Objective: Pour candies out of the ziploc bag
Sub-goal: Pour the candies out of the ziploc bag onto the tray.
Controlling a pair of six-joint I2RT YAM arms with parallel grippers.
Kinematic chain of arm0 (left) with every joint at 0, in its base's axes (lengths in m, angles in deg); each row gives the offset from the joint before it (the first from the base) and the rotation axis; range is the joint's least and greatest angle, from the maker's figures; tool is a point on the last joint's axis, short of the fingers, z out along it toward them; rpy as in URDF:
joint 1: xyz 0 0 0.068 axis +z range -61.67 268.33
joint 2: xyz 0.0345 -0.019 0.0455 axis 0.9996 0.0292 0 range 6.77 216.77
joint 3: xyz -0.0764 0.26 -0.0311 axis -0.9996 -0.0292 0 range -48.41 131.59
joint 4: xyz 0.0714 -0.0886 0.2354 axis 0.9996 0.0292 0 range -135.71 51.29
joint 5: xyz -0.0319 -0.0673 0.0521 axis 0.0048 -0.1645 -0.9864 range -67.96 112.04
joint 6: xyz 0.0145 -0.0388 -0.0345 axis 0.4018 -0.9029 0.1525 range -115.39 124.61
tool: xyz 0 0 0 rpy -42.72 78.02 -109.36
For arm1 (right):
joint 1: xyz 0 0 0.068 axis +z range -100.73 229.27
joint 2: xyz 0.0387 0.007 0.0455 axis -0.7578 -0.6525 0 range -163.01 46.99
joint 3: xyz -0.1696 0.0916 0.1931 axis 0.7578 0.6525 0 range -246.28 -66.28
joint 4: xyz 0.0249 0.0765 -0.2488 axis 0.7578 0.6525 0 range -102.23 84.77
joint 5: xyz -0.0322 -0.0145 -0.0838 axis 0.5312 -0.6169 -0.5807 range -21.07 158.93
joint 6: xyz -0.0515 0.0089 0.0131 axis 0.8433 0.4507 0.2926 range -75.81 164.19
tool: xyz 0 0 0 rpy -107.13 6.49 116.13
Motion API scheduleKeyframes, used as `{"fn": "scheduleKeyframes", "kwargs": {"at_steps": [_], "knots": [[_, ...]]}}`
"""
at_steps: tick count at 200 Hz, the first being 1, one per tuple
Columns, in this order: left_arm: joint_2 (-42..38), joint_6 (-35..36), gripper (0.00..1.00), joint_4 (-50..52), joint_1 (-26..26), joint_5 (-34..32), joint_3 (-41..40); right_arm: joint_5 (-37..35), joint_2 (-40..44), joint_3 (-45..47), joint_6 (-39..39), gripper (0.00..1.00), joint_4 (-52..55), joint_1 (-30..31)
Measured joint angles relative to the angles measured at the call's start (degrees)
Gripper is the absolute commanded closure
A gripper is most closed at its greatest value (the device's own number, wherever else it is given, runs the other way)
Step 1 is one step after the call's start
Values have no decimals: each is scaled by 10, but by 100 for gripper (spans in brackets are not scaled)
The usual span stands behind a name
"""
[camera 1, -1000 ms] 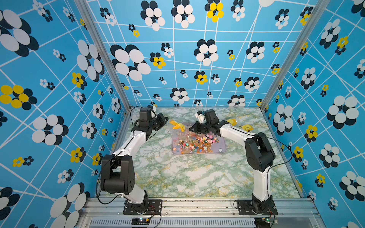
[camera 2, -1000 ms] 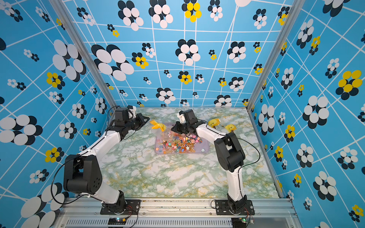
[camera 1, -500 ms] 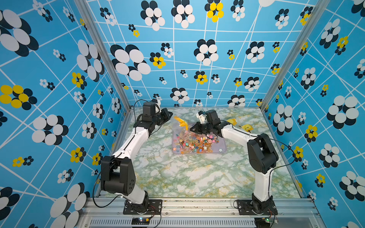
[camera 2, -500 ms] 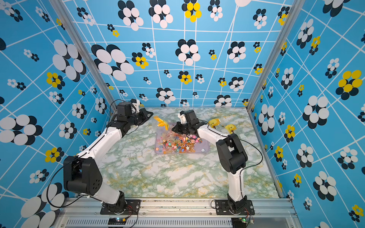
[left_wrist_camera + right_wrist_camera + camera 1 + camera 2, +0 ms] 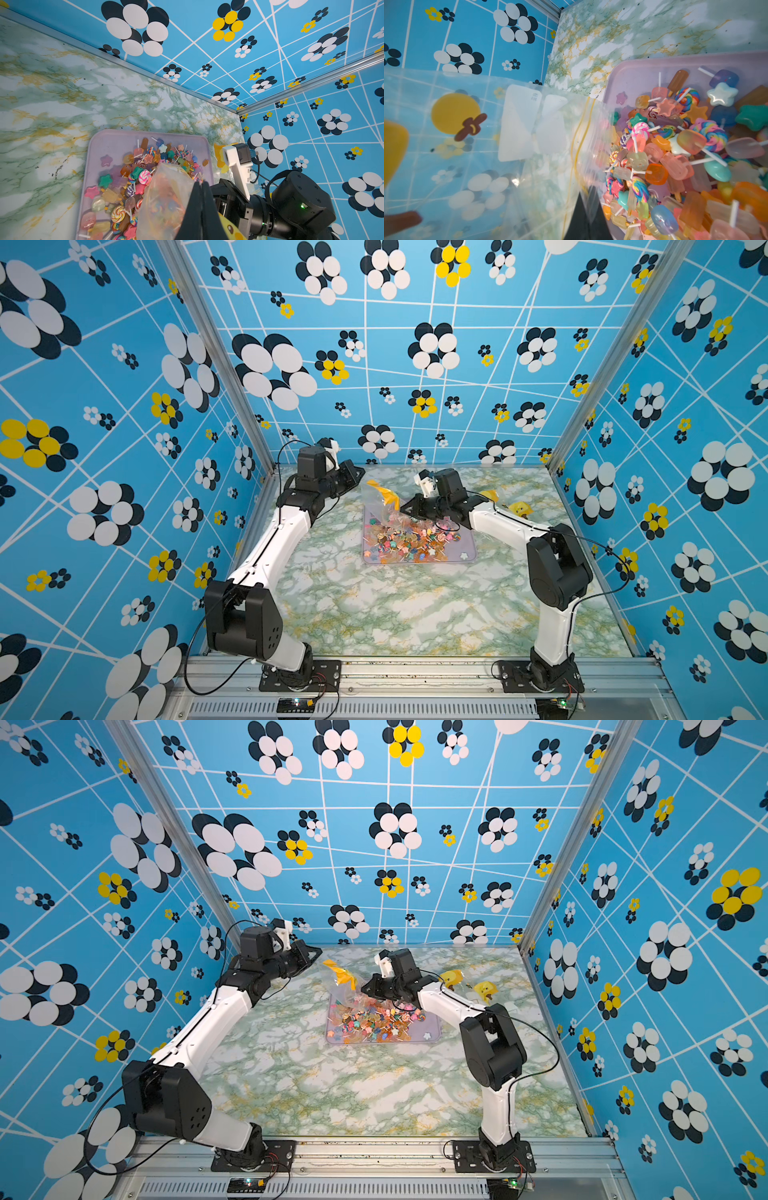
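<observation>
**Ziploc bag over tray of candies**

Item one: a clear bag printed with yellow ducks. It was held tilted above the far left corner of the lilac tray, mouth downward.

The left gripper had its jaws pressed together on the bag's raised end. The right gripper pinched the film just beside the yellow zip line, low over the tray.

Item two: swirl lollipops on pale sticks, stars and ice-lolly shapes, heaped across the tray. Whether any lay inside the bag could not be told.

The tray stood on the green-marbled worktop, toward its far edge and about midway across. Two yellow duck-shaped pieces lay near the far right corner, too small to identify.
</observation>
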Motion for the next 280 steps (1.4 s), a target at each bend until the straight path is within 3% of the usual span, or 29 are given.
{"fn": "scheduleKeyframes", "kwargs": {"at_steps": [131,160,175,183,280], "knots": [[-7,2,100,12,-3,4,2,-3,55,45,3,100,4,-14],[-8,8,72,20,-5,7,8,-3,62,49,3,100,5,-17],[-11,16,38,25,-5,7,8,-5,75,51,3,100,5,-22],[-13,14,29,29,-6,6,9,-5,83,53,2,100,5,-24],[-85,39,4,47,-6,-30,8,-14,151,75,3,100,6,-42]]}}
